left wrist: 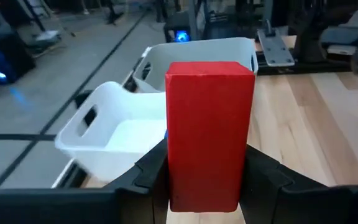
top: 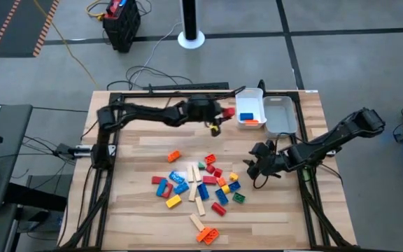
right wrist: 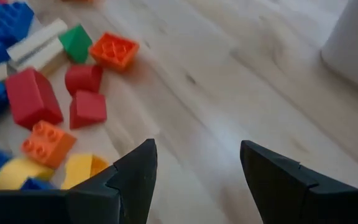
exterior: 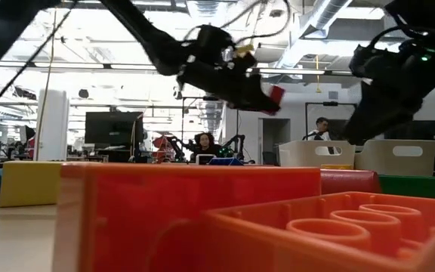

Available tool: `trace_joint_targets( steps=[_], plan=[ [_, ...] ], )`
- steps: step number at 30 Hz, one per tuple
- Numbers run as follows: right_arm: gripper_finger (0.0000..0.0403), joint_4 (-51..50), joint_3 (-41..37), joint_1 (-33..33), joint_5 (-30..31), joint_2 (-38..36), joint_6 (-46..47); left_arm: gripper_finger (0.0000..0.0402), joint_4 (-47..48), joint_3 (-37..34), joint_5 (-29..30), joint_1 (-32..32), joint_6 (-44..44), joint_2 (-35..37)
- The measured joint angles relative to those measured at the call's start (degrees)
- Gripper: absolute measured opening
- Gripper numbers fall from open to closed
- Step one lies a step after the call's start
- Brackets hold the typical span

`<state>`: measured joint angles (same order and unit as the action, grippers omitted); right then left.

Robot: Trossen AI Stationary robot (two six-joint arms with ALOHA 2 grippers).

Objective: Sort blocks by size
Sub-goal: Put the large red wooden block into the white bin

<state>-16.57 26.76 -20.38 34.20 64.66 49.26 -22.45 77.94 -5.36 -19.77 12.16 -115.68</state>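
Note:
My left gripper point(top: 222, 114) reaches across the far half of the table, shut on a red block point(left wrist: 209, 137) that it carries in the air just left of two white trays point(top: 249, 94). The low view shows that block point(exterior: 276, 94) high above the table. Most blocks point(top: 201, 189) lie loose in a pile on the wooden table, among them red, blue, orange, yellow and green bricks and pale wooden bars. My right gripper point(top: 256, 168) hovers open at the pile's right edge, with bare wood between its fingers point(right wrist: 135, 177). My left gripper pinches the red block by two opposite sides point(left wrist: 173, 174) between its two fingers point(left wrist: 148, 171). The fingers lie nearly level and point toward the trays on the table's right. The block sticks out past the fingertips and is lifted clear of the table.
The nearer tray point(left wrist: 117, 134) holds a blue block point(top: 247, 117) and an orange block point(top: 252, 122); the second tray point(top: 280, 115) stands to its right. A black frame point(top: 306, 182) runs along the table's sides. Bare wood lies between the pile and the trays.

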Motion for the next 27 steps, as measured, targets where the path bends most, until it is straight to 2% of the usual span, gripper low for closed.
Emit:
trace_joint_targets(
  steps=[5, 12, 16, 20, 27],
  plan=[
    [0.0259, -2.83, 0.00, -3.25, 0.65, 0.00, 5.99, 0.0133, 8.95, 13.08, -1.34, -0.70, -0.92, -8.04],
    [0.0259, -3.00, 0.00, -7.28, 2.21, 0.35, 11.62, 0.0134, 12.19, 26.97, -2.09, -1.65, -1.14, -17.28],
    [0.0259, -3.06, 0.00, -9.41, 5.09, 0.63, 13.96, 0.0134, 15.69, 33.43, -3.22, -2.24, -2.56, -21.29],
    [0.0259, -2.96, 0.00, -10.71, 6.49, 0.61, 15.23, 0.0148, 22.21, 37.41, -3.26, -2.24, -3.11, -22.31],
    [0.0259, -3.01, 0.00, -11.37, 7.38, 0.61, 14.96, 0.0213, 27.33, 39.46, -4.14, -1.84, -3.01, -21.60]
  ],
)
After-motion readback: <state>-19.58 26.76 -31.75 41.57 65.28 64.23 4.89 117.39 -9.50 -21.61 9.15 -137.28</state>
